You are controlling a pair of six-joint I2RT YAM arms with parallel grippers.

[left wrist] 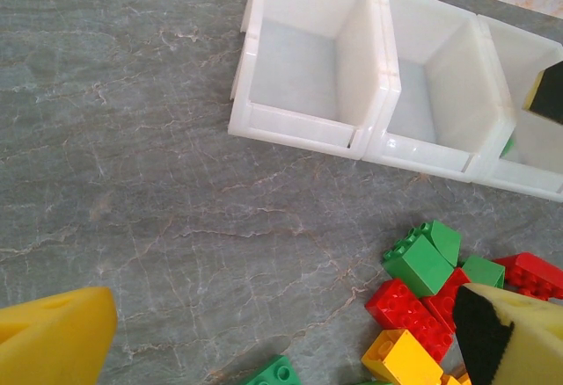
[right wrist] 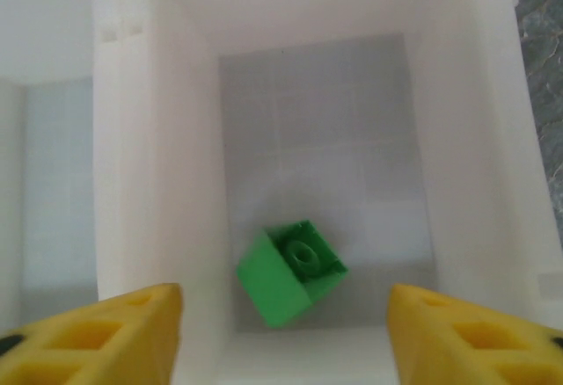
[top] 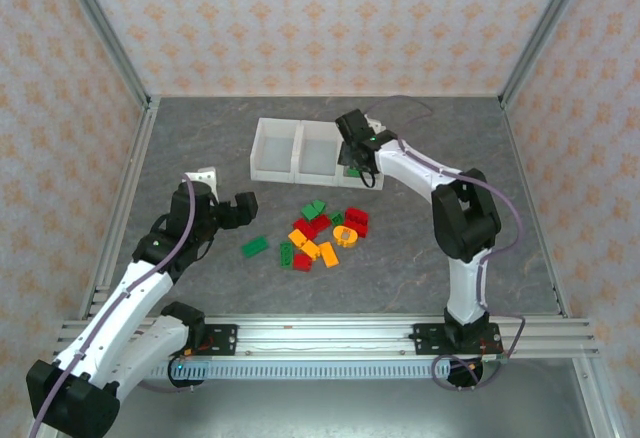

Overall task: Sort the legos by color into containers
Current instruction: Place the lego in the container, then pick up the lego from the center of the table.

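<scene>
Over the rightmost container (right wrist: pixel 466 139), the right fingers (right wrist: pixel 114 332) stand apart, empty, a green lego (right wrist: pixel 290 275) lying loose on its floor. Left fingers (left wrist: pixel 53 332) gape wide, empty, near the other legos (top: pixel 322 236) on the table (top: pixel 200 138).

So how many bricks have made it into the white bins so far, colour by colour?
Green: 1, the green brick lying in the right-hand bin
Red: 0
Orange: 0
Total: 1
</scene>
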